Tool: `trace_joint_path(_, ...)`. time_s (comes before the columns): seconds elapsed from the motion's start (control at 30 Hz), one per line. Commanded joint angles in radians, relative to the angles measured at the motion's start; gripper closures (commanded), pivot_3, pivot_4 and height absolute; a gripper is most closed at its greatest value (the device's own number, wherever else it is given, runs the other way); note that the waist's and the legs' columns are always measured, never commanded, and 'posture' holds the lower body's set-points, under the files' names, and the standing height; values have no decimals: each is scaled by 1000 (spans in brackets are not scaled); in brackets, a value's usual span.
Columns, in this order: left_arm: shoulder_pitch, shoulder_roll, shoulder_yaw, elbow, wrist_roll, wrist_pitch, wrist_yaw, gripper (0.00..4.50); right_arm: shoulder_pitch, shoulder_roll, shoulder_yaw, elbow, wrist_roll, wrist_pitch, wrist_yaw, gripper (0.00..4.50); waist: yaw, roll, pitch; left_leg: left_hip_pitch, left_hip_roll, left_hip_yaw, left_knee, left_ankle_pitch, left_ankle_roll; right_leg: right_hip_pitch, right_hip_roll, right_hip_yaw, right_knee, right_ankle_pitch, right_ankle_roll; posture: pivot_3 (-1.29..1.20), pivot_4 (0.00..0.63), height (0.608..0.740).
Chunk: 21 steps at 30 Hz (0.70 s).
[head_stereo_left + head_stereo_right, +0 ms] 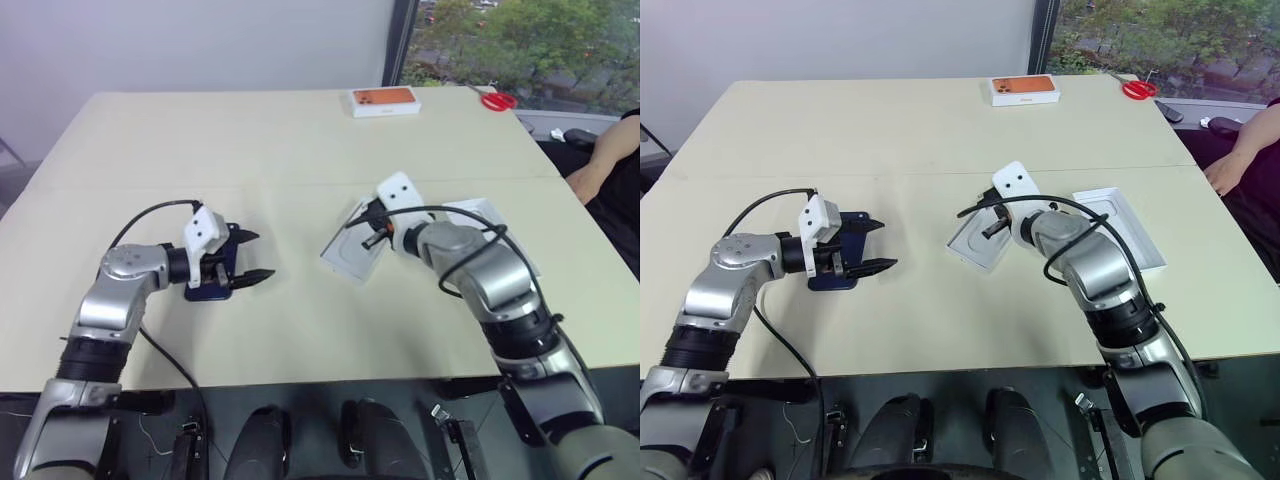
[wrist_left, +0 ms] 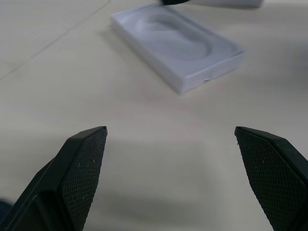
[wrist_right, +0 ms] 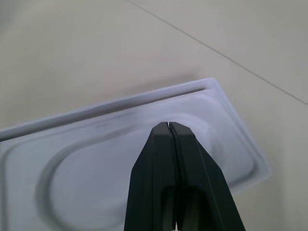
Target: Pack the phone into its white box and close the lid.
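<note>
- While the left tool [image 1: 262, 255] hangs with its two fingers wide apart and nothing between them, the right tool [image 3: 168, 126] has its fingers pressed together, clamped on nothing.
- Just under the left tool, at the lower left of the head views, lies the phone [image 1: 205, 291]. It rests flat on the surface [image 1: 300, 160], mostly hidden by the wrist, so only a dark navy-blue edge shows.
- Beneath the closed tip of the right tool, near the middle of the frame, sits the white box [image 1: 347, 257] with its oval recess. Whether the tip touches it I cannot tell.
- Behind the right arm, at centre right, lies a shallow white tray [image 1: 1130, 235]. I cannot tell whether it is the box or the lid.
- The phone will likely handle as stiff, slim and fairly heavy for its size, with a glossy back that may slip between the fingers.
- The long edges look like the place to grip it, near the middle, so that it stays level. Lying flat, it offers little edge to catch.
- The glass is fragile, so it should be set down gently.
- Far off, at the top of the frame, stand a white box with an orange phone picture [image 1: 385, 100] and red scissors [image 1: 497, 100].
- A person's arm [image 1: 600, 165] shows at the right edge.
</note>
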Motion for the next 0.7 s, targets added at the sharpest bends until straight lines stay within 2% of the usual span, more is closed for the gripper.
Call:
trace_joint_path(0.03,15,15,22,-54,-42,-2,-28,0,-59,7,3,61,-48,16,10,4469,-1,0,0,0,0,0,0,0,0,0,0,0,0,0,0,0,150,740)
trace_joint_path(0.4,37,-4,20,-90,-68,14,14,0,-91,21,79,174,-124,4,115,4469,-19,0,0,1,1,-1,0,0,0,0,1,0,0,0,0,0,150,740)
trace_joint_path(0.7,52,-25,21,-128,-90,39,39,0,-125,123,39,292,-132,-58,149,4469,-19,0,0,1,1,-1,0,0,0,0,2,0,0,0,0,0,150,740)
